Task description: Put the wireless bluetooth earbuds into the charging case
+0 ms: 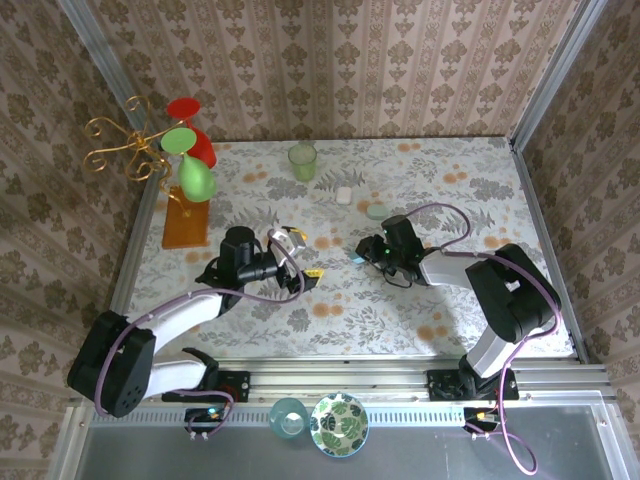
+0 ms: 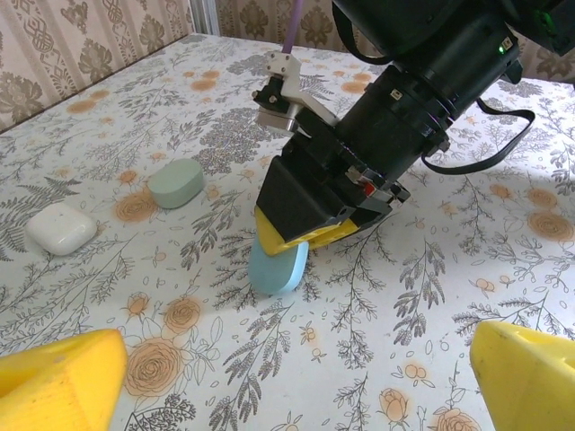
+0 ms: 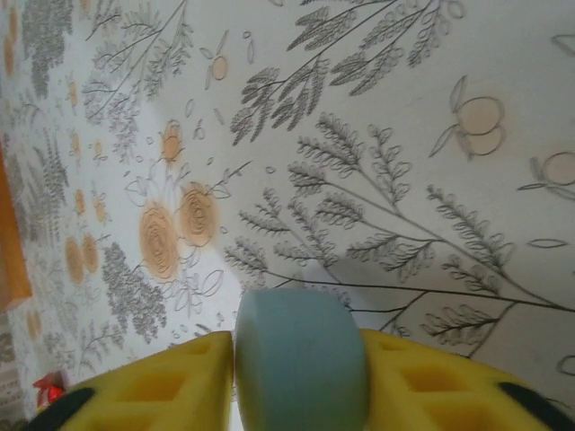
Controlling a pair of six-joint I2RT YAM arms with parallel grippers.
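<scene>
My right gripper (image 3: 301,382) is shut on a light blue pebble-shaped charging case (image 3: 301,355), closed, its yellow fingers (image 3: 171,386) pressing both sides. In the top view the right gripper (image 1: 361,256) holds that blue case (image 1: 356,258) low over the table's middle. The left wrist view shows the blue case (image 2: 278,266) hanging from the right gripper (image 2: 305,235), its lower end near the cloth. My left gripper (image 2: 287,386) stands open facing it, yellow fingers (image 2: 56,379) wide apart with nothing between; in the top view the left gripper is (image 1: 300,256). No earbuds are in view.
A white case (image 1: 344,195) and a green case (image 1: 376,211) lie behind the right gripper; the left wrist view shows the white case (image 2: 61,227) and green case (image 2: 176,182) too. A green cup (image 1: 303,160) stands at the back. A gold stand (image 1: 150,150) on an orange base (image 1: 185,222) occupies the left.
</scene>
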